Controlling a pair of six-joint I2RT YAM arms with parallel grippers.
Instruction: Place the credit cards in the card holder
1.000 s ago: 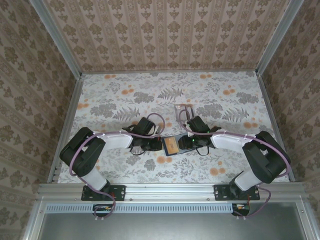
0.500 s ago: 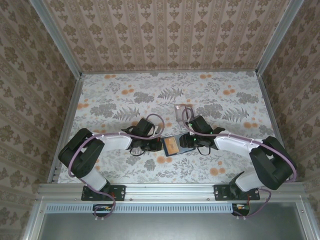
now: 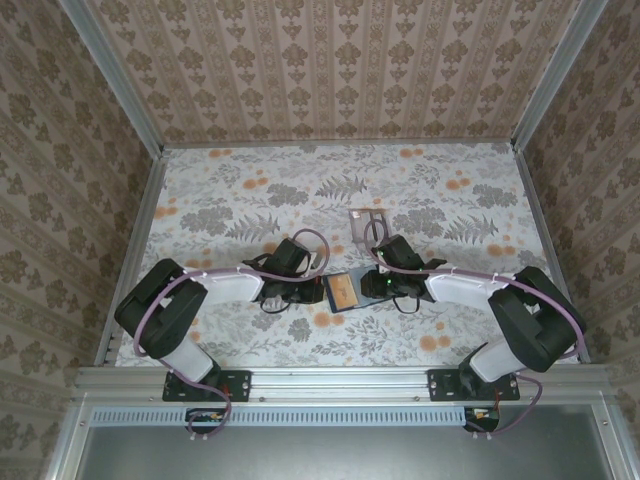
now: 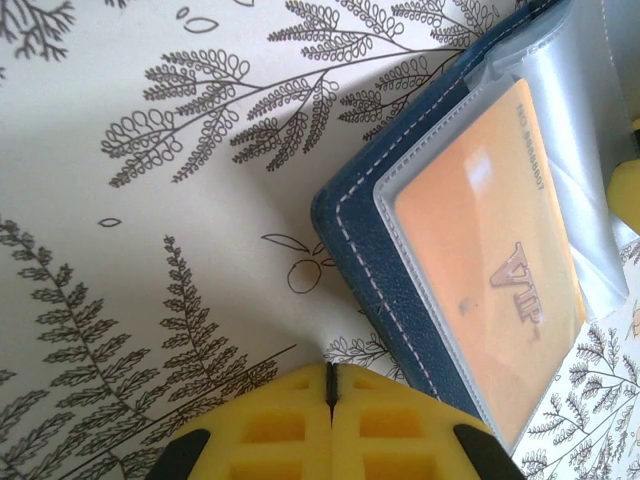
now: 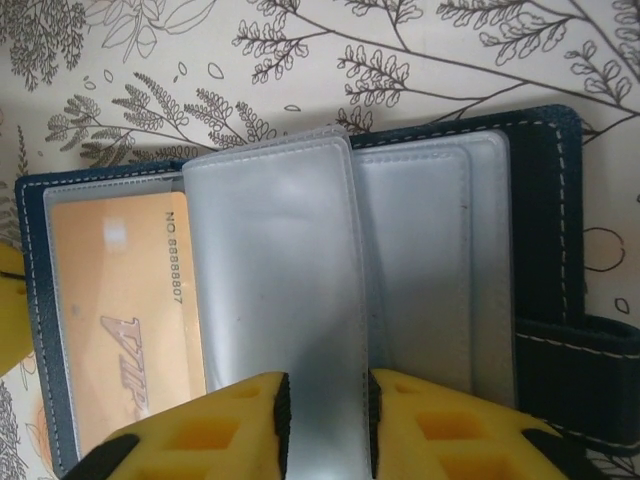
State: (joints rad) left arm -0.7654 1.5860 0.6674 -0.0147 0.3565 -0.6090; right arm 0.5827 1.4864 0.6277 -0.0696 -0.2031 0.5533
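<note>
The navy card holder (image 3: 345,291) lies open on the table between my two grippers. An orange VIP credit card (image 4: 490,260) sits in its left clear pocket (image 5: 110,300). A clear plastic box stands on the table behind the holder. My left gripper (image 4: 330,372) is shut on nothing, its tips on the cloth just off the holder's stitched navy edge (image 4: 400,260). My right gripper (image 5: 325,400) hovers over the holder's middle, jaws a narrow gap apart. A raised clear sleeve leaf (image 5: 270,260) runs down between them, its right edge close to the right pad.
The floral tablecloth (image 3: 230,200) spreads wide behind and to both sides. Patterned walls and metal rails (image 3: 140,230) close the table in. The holder's strap tab (image 5: 580,345) sticks out on its right side.
My right gripper's jaws have narrowed around the clear sleeve, and the right arm shifted slightly over the holder. The left gripper and the holder stay where they were.
</note>
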